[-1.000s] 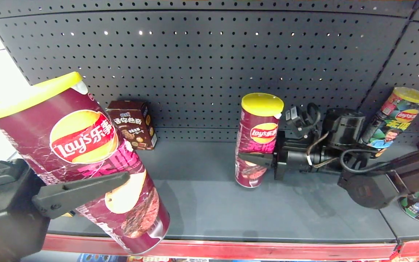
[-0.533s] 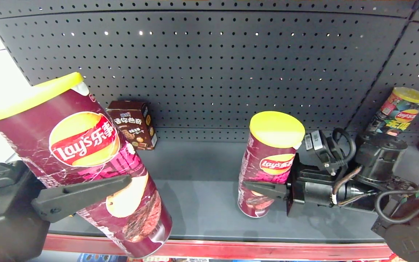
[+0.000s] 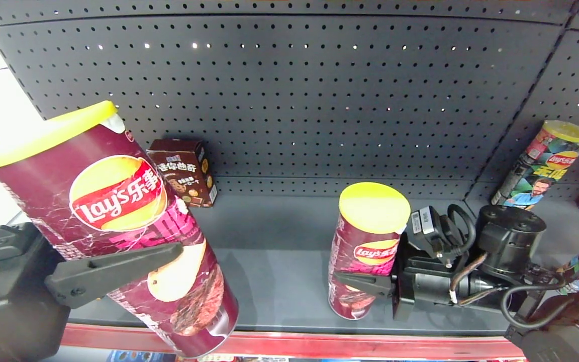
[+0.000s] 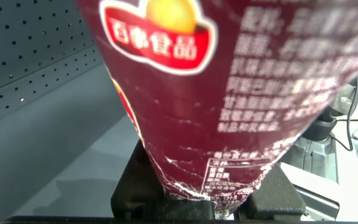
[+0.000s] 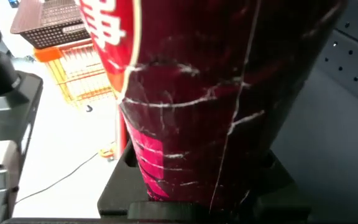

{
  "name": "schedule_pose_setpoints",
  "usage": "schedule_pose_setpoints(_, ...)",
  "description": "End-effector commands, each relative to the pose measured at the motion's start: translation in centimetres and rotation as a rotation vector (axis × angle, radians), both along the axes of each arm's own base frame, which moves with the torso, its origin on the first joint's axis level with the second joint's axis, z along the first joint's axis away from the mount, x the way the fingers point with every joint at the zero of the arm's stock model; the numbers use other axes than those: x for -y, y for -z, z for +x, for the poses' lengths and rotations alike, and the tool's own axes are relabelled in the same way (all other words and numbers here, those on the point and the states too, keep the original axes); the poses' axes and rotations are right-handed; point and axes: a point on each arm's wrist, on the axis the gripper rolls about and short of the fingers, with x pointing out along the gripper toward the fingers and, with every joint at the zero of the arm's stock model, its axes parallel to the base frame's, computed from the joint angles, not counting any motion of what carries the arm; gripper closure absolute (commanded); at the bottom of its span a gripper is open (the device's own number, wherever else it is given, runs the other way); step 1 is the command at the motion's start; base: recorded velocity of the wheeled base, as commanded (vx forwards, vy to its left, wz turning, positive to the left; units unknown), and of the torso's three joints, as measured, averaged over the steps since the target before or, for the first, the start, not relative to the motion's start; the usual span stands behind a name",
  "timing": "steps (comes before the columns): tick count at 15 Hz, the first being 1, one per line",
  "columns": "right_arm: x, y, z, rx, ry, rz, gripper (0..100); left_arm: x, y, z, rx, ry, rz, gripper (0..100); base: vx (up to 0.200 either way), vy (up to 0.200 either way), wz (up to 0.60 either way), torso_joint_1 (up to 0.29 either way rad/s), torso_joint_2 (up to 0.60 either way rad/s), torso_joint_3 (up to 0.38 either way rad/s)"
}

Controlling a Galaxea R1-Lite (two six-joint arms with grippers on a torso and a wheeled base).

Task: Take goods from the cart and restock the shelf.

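Head view first: left gripper (image 3: 169,251) is clenching the left crisp can (image 3: 113,226), a maroon tube with a yellow lid. It is holding the can tilted in front of the shelf (image 3: 279,271), with the base hanging at the red front lip (image 3: 319,344) rather than resting on the deck. Compared with a second ago, this can is sitting almost exactly where it was. The right gripper (image 3: 355,281) is grasping the right crisp can (image 3: 370,241) low on its body, and this is where the change is showing. Over the last second the arm has been drawing that can away from the pegboard back (image 3: 289,100) toward the front of the shelf. It is now standing near upright close to the lip, with its base on or just above the deck; I cannot tell which. A cookie box (image 3: 184,171) is standing at the back left, and a green-printed can (image 3: 546,161) is leaning at the far right.

Left wrist view: the maroon wall of the left crisp can is rising out of the gripper body, with grey shelf deck lying beside it.

Right wrist view: the right crisp can is sitting clamped the same way, and an orange cart (image 5: 86,68) is standing on the floor behind.

By my judgement neither can is stocked yet. The right one is seeking a front-row spot, and the left one is waiting its turn.
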Motion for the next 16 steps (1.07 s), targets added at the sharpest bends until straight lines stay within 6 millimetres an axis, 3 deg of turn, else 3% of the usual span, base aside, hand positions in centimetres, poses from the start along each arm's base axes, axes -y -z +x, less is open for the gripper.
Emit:
schedule_pose_setpoints(1, -0.6, 1.3, 1.0, -0.021, 0.000, -0.012, 100, 0.0, 0.0, 0.1, -0.003, -0.001, 0.001, 100, 0.000, 0.000, 0.00, 0.000, 0.00, 0.000)
schedule_pose_setpoints(5, -1.1, 1.1, 2.2, 0.002, 0.003, 0.002, 100, 0.0, 0.1, 0.1, -0.004, -0.001, 0.001, 100, 0.000, 0.000, 0.00, 0.000, 0.00, 0.000)
schedule_pose_setpoints(6, -1.2, 1.2, 2.2, 0.000, 0.003, 0.001, 0, 0.0, 0.1, 0.1, -0.004, -0.001, 0.001, 100, 0.000, 0.000, 0.00, 0.000, 0.00, 0.000)
schedule_pose_setpoints(11, -0.1, 0.7, 1.9, 0.020, 0.027, 0.009, 0, 0.0, 0.1, 0.1, -0.006, -0.001, 0.001, 100, 0.000, 0.000, 0.00, 0.000, 0.00, 0.000)
schedule_pose_setpoints(14, 2.1, -0.1, 1.2, 0.034, 0.079, 0.015, 0, -0.1, 0.4, -0.1, -0.011, -0.003, 0.003, 100, 0.000, 0.000, 0.00, 0.000, 0.00, 0.000)
schedule_pose_setpoints(16, 3.8, -1.0, -0.2, 0.047, 0.110, 0.022, 0, -0.1, 0.4, 0.0, -0.013, -0.004, 0.004, 100, 0.000, 0.000, 0.00, 0.000, 0.00, 0.000)
